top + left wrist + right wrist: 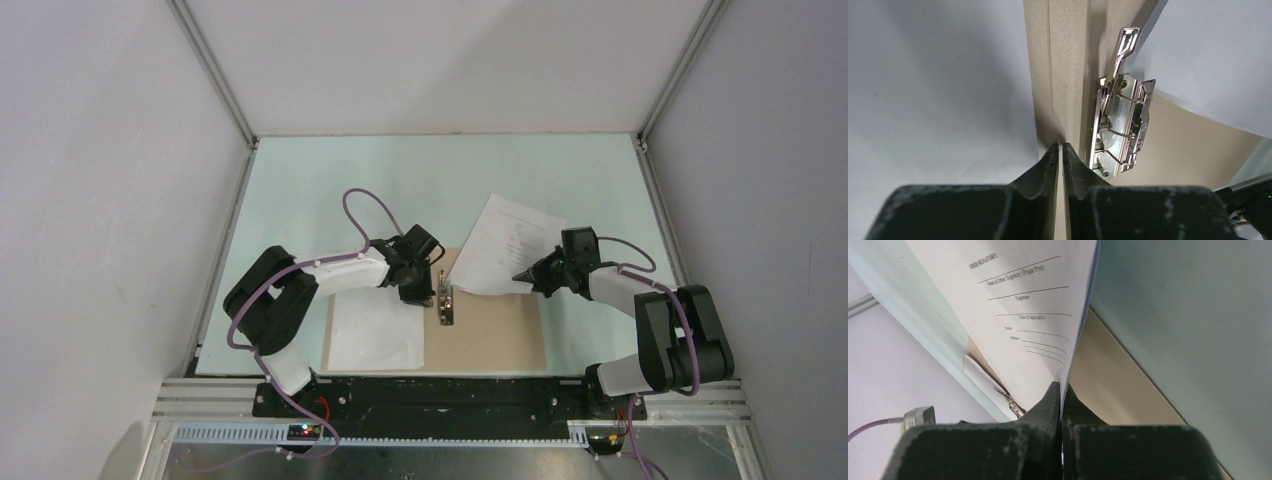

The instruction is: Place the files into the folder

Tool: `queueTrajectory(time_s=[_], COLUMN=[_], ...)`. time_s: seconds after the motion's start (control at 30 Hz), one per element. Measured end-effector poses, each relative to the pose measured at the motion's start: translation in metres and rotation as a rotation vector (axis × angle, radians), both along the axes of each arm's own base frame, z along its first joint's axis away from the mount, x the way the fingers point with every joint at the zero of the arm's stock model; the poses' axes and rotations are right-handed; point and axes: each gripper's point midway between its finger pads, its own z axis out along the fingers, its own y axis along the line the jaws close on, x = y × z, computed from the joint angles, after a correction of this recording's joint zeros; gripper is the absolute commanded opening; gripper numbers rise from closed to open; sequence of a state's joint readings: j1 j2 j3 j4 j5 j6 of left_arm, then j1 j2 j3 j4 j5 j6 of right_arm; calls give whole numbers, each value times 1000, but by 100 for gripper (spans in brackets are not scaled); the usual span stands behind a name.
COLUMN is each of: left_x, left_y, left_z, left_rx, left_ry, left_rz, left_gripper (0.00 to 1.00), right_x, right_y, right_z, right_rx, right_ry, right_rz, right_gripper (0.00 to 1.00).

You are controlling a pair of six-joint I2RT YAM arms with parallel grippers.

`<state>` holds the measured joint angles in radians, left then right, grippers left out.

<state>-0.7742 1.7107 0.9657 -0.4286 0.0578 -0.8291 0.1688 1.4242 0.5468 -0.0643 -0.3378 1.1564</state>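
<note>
While pinning folder (pixel 500 335) spine beside clip (pixel 446 300) with clenched left gripper (pixel 1063 150), likely to keep it open, clamping printed sheet (pixel 505 245) edge in right gripper (pixel 1061 390) over right flap; blank sheet (pixel 375 330) on left flap.

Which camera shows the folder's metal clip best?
The left wrist view: the clip is close, lever and springs sharp. The top external view shows only a tiny glint on the folder. The right wrist view catches a sliver beside the printed sheet.
</note>
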Motion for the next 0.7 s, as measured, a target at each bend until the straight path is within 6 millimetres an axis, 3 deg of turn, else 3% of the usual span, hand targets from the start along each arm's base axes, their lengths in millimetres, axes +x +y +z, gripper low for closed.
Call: queueTrajectory(time_s=[0.3, 0.7], left_x=[0, 0], left_y=[-2, -3], left_z=[0, 0], left_rx=[-5, -9], left_ry=[4, 6], left_rz=[-3, -5], left_gripper=[13, 12], right_x=[11, 22], right_y=[-17, -12], right_z=[7, 9], right_rx=[37, 81], right_ry=[-4, 18], right_rz=[-81, -149], right_gripper=[0, 0])
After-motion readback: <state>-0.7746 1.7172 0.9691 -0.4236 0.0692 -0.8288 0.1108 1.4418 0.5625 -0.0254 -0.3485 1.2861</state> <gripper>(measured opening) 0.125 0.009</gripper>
